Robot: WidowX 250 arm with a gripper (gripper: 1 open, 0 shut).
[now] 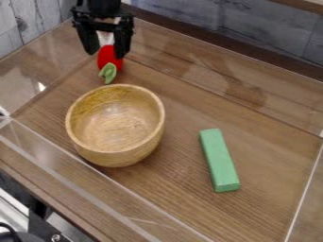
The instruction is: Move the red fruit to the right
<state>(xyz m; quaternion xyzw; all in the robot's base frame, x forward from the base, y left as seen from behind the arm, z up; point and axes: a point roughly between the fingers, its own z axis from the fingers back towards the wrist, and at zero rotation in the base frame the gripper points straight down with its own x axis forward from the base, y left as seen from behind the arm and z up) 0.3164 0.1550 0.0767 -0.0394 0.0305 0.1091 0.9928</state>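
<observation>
The red fruit [109, 60] is a small glossy red toy with a light green cap [110, 72], lying on the wooden table at the back left, just beyond the wooden bowl. My black gripper [105, 42] hangs pointing down right over it, open, with one finger on each side of the fruit's upper part. The fingers partly cover the fruit's far end. Whether they touch it cannot be made out.
A round wooden bowl [116, 124] stands at the left centre, close in front of the fruit. A long green rectangular block [218, 159] lies to the right front. Clear plastic walls [38, 76] fence the table on all sides.
</observation>
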